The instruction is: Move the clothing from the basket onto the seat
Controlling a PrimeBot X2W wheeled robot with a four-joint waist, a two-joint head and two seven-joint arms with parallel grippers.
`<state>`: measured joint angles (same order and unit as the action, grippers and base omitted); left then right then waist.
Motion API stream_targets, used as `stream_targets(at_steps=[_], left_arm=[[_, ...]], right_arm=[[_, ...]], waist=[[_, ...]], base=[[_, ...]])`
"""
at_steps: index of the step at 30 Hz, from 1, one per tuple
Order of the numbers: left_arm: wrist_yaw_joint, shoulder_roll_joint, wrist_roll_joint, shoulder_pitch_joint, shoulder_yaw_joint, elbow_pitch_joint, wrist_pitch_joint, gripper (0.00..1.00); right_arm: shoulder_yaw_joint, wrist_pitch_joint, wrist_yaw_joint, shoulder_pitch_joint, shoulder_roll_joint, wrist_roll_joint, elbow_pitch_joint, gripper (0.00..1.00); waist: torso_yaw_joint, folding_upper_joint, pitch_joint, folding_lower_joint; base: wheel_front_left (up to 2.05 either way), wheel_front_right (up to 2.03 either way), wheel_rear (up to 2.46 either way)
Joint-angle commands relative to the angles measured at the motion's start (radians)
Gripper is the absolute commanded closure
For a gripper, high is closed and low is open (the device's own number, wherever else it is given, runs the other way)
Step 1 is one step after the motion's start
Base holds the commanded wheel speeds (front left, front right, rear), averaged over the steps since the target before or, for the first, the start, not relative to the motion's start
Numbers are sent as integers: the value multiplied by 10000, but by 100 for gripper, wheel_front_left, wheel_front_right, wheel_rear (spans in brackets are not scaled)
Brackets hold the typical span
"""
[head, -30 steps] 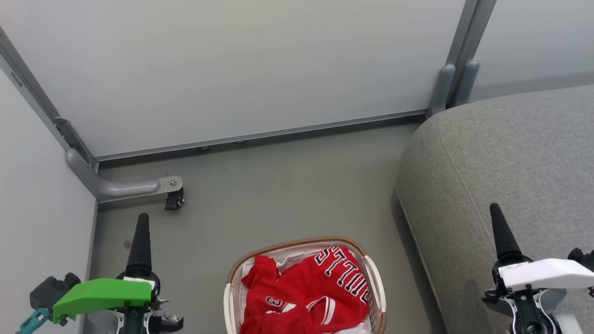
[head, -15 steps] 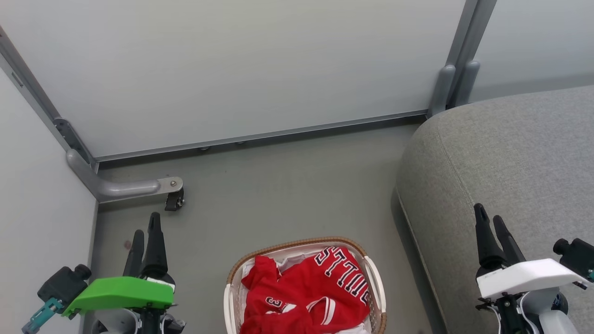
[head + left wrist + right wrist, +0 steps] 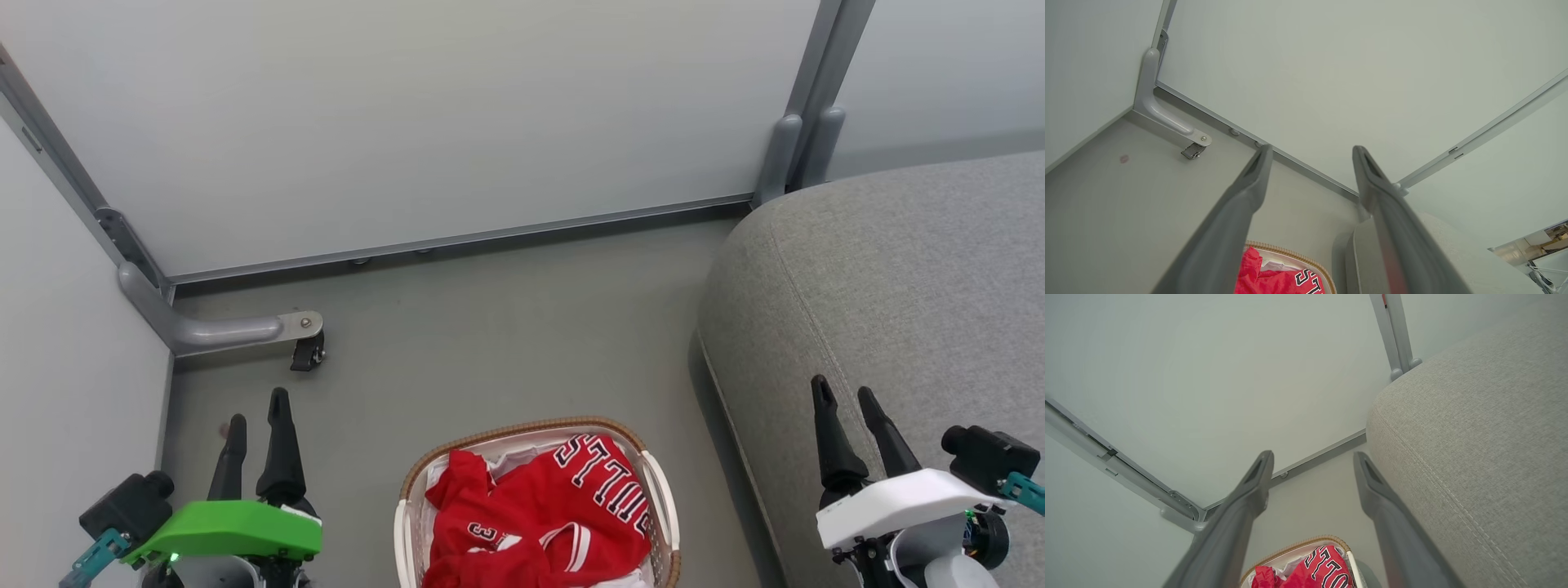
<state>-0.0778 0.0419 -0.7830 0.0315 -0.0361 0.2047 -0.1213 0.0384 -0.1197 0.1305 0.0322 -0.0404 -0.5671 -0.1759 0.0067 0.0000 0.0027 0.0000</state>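
Note:
Red clothing [image 3: 539, 514] with black "BULLS" lettering and a number lies heaped in the white basket [image 3: 661, 482] with a brown woven rim, on the floor at the bottom middle of the head view. The big grey seat [image 3: 898, 278] fills the right side. My left gripper [image 3: 257, 408] stands open over the floor to the basket's left, nothing between its fingers. Over the seat's front edge, right of the basket, my right gripper [image 3: 841, 396] is open and empty too. The left wrist view catches the clothing [image 3: 1274, 277] and basket rim [image 3: 1290, 253]; the right wrist view shows the clothing [image 3: 1310, 573] and seat [image 3: 1474, 437].
Pale partition panels [image 3: 408, 114] close off the back and left. A grey metal foot with a small black caster [image 3: 306, 351] juts onto the floor at the left corner, just beyond my left gripper. Bare grey floor [image 3: 506, 327] lies between the basket and the back panel.
Both grippers have turned about their wrists, so each now shows two spread fingers instead of one. Both have drawn back toward the bottom edge. The basket and clothing have not moved.

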Motion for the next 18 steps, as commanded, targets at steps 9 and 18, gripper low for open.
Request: stream_targets(at_steps=[9,18], left_arm=[[33,80,1306,-109,-89,40,-312,0],[63,89,2134,-183,-270,190,-531,0]], right_arm=[[-94,-331,2,-103,-81,1316,-77,0],[-179,-547,2,-150,-91,2266,-147,0]], waist=[[27,0,-12,0],[37,0,-10,0]], base=[[0,0,0],[0,0,0]])
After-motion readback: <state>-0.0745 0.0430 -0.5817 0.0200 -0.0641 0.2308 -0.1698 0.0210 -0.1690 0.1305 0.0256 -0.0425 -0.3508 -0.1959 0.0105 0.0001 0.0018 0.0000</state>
